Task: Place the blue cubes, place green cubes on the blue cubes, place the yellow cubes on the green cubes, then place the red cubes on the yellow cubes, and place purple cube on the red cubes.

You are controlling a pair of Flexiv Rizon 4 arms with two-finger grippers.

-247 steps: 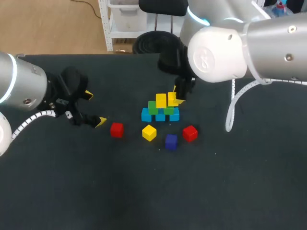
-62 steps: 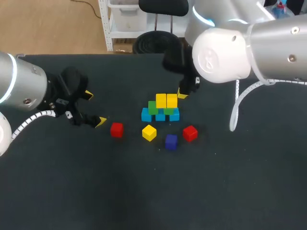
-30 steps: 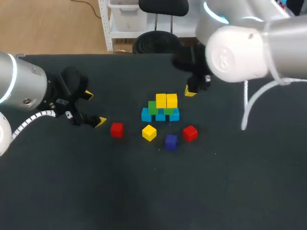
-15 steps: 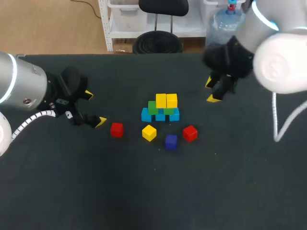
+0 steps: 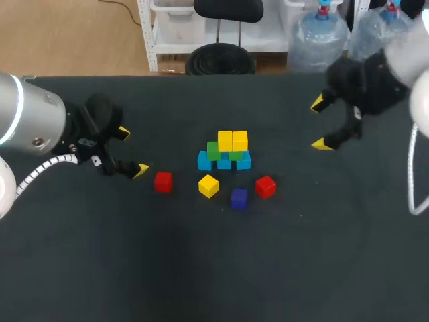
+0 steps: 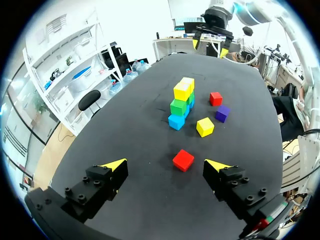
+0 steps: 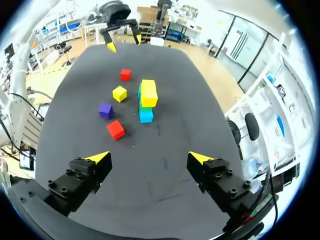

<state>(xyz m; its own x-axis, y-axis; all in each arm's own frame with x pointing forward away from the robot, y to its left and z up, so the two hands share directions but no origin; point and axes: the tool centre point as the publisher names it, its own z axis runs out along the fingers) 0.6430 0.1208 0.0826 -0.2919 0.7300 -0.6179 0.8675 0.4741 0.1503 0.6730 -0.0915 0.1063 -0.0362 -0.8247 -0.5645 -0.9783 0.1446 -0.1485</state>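
Observation:
The stack stands mid-table: a row of blue cubes (image 5: 224, 162), green cubes (image 5: 214, 151) on them, two yellow cubes (image 5: 232, 141) on top. In front lie loose a red cube (image 5: 163, 181), a yellow cube (image 5: 208, 185), a purple cube (image 5: 239, 197) and a second red cube (image 5: 265, 186). My left gripper (image 5: 132, 151) is open to the left of the first red cube (image 6: 183, 160), which lies just ahead of its fingers. My right gripper (image 5: 320, 124) is open and empty, well right of the stack (image 7: 146, 100).
The dark table (image 5: 214, 268) has bare cloth in front of the cubes and at both sides. From the right wrist, the near red cube (image 7: 115, 129) and the purple cube (image 7: 105, 110) lie ahead of the gripper, beside the stack.
My right arm has drawn back from beside the stack to the right side of the table, and its fingers have spread open. The left arm and the cubes have not moved.

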